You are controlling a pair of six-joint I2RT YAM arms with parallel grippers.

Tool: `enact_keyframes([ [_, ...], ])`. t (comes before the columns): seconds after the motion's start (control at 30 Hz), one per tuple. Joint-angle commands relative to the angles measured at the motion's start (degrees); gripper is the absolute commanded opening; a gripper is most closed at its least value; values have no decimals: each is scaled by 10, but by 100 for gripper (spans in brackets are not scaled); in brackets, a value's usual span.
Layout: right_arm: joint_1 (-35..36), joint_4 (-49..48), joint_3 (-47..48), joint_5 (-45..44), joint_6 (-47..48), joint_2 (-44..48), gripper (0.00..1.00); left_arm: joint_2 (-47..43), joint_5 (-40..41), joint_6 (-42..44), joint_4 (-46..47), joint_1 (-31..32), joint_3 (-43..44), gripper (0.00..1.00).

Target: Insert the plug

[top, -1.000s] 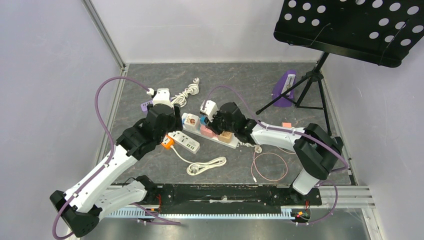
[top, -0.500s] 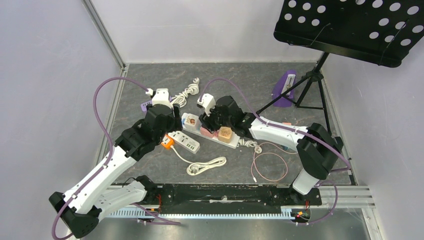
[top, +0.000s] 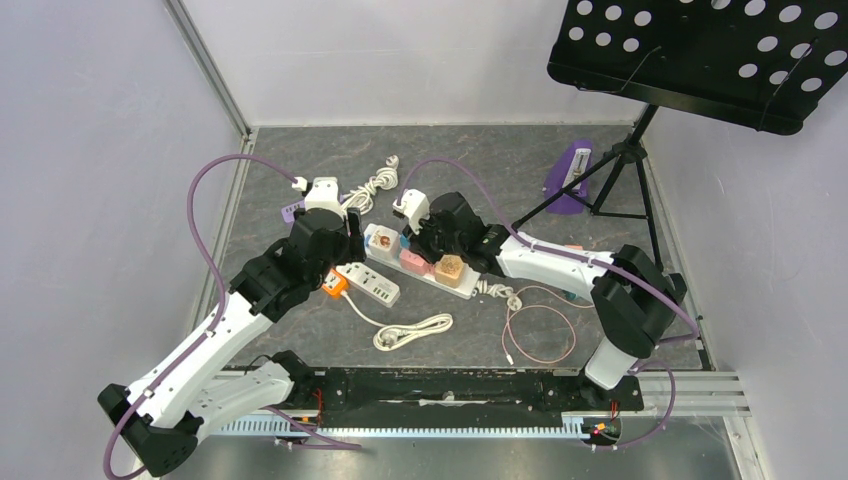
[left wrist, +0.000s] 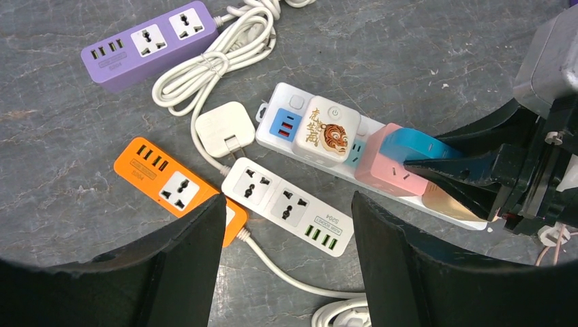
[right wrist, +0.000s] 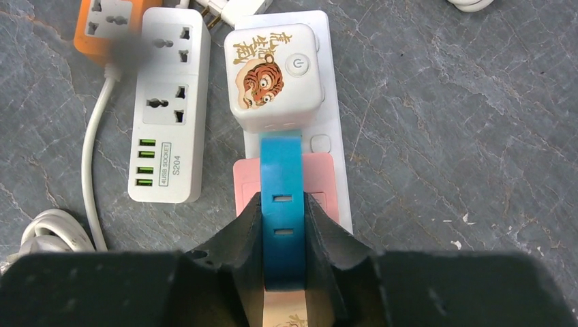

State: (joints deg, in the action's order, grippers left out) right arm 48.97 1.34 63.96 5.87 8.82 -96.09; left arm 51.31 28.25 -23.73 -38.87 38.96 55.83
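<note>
My right gripper is shut on a blue plug, with a black finger pressed to each side. The plug hangs tilted over the white power strip. It crosses a pink plug, and its far end reaches a white cube adapter with a tiger picture. Its prongs are hidden. In the left wrist view the blue plug sits over the back right part of the pink plug. My left gripper is open and holds nothing, above an orange-and-white strip.
A purple strip, a loose white plug and coiled white cables lie around the strips. A tan plug sits on the white strip. A pink cable loop, a purple metronome and a music stand are on the right.
My right gripper has risen a little, which uncovers more of the tan plug. The left arm has not moved.
</note>
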Motion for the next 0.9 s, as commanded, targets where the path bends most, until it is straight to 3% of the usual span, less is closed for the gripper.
enact_keyframes([
  [0.0,3,14,5,-10,-1,-18,0,-10,-3,-8,23,-4,-3,73],
  [0.5,3,-9,-103,-22,-32,-30,0,-24,-8,-10,20,-4,-3,73],
  [0.67,3,-8,-81,-27,-42,-12,2,-24,-10,-10,19,-4,-3,73],
  [0.8,2,10,-28,-34,-44,24,59,-27,-14,-15,16,-4,0,74],
  [0.87,2,20,-3,-26,-45,45,77,-32,-17,-17,13,-4,2,74],
])
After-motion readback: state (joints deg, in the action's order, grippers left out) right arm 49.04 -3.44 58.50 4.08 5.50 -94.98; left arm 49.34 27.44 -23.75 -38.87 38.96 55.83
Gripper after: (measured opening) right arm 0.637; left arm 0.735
